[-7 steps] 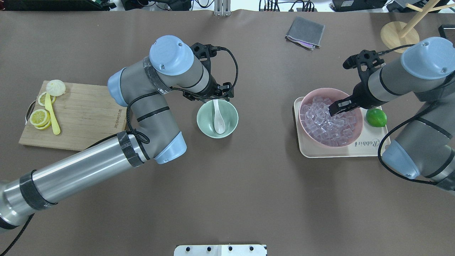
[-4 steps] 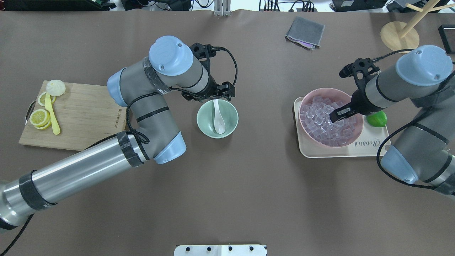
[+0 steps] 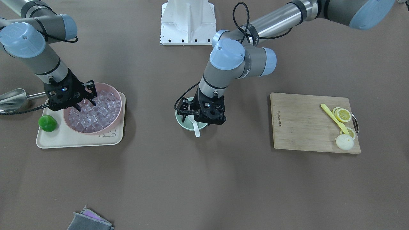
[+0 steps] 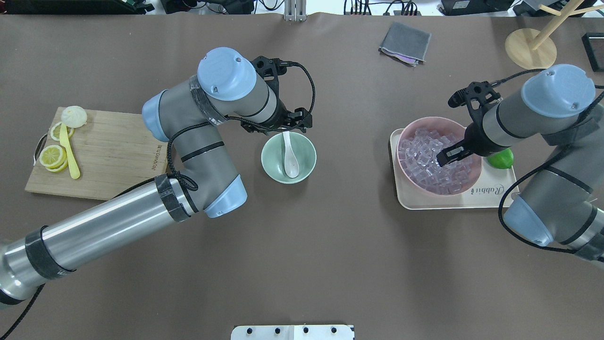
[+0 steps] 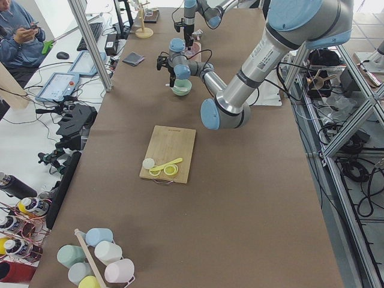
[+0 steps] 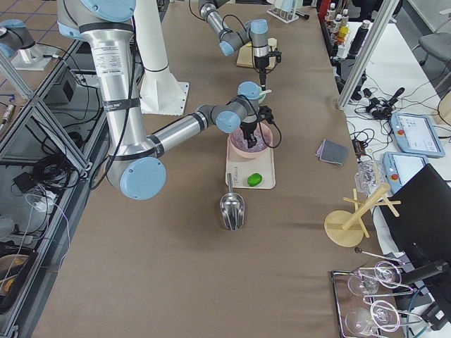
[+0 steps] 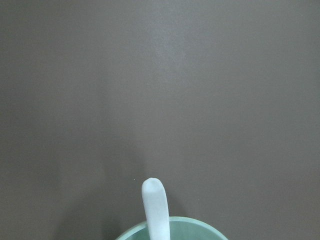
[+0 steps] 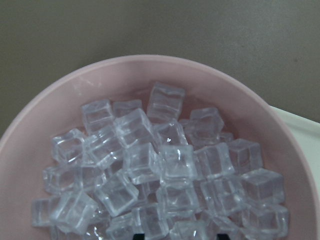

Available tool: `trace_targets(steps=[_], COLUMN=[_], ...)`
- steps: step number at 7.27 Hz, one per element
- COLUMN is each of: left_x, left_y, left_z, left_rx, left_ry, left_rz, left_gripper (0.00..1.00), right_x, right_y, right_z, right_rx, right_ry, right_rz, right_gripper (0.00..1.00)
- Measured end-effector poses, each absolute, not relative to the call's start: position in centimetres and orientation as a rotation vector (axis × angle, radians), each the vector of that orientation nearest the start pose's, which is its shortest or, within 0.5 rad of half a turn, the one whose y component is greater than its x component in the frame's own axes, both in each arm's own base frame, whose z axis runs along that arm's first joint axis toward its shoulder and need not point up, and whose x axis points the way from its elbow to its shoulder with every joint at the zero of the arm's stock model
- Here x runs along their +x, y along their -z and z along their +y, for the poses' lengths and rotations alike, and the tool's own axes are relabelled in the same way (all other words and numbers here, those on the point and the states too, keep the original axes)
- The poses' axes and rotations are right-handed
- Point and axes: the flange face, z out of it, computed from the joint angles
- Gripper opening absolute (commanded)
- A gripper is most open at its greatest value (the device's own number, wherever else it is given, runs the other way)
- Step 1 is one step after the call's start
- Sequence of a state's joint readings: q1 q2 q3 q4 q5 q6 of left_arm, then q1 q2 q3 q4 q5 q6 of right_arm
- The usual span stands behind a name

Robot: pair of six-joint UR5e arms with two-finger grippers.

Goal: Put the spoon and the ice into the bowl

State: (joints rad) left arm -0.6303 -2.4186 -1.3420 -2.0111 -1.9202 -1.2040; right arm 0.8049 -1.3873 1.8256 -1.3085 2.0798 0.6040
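Observation:
The white spoon (image 4: 289,157) lies in the mint-green bowl (image 4: 265,163), scoop down, with its handle leaning on the far rim; the handle tip shows in the left wrist view (image 7: 155,210). My left gripper (image 4: 278,126) hovers over the bowl's far rim, open and holding nothing. Clear ice cubes (image 4: 424,151) fill the pink bowl (image 4: 415,123). My right gripper (image 4: 443,158) is just above the cubes and looks open. The right wrist view shows the ice (image 8: 175,165) close below.
The pink bowl stands on a cream tray (image 4: 410,200) with a lime (image 4: 501,158). A steel scoop (image 3: 12,97) lies beside the tray. A cutting board (image 4: 108,151) with lemon slices and a yellow utensil (image 4: 70,153) is at the left. A grey cloth (image 4: 406,42) lies at the back.
My right gripper has come down and forward to just above the ice in the pink bowl. The left arm, spoon and green bowl have not moved.

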Motion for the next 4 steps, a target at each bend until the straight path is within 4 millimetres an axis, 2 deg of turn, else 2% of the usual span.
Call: trace_targets(steps=[1, 2, 3, 4], left_x=[56.22, 56.21, 56.15, 56.11], left_y=[-17.49, -17.45, -17.38, -17.35], left_z=[-53.32, -53.31, -53.32, -53.34], left_rx=[0.227, 0.229, 0.231, 0.232], left_ry=[0.050, 0.050, 0.050, 0.050], left_rz=[1.074, 1.076, 1.078, 1.079], left_gripper=[0.97, 0.97, 0.97, 0.97], right_x=[-33.14, -33.18, -33.16, -33.14], right_y=[-41.90, -42.08, -42.15, -42.14], right_z=[-46.64, -46.66, -46.68, -46.67], right_rx=[0.217, 0.214, 0.211, 0.209], right_ry=[0.330, 0.330, 0.330, 0.330], right_rz=[-0.811, -0.810, -0.810, -0.812], right_gripper=[0.47, 0.31, 0.00, 0.00])
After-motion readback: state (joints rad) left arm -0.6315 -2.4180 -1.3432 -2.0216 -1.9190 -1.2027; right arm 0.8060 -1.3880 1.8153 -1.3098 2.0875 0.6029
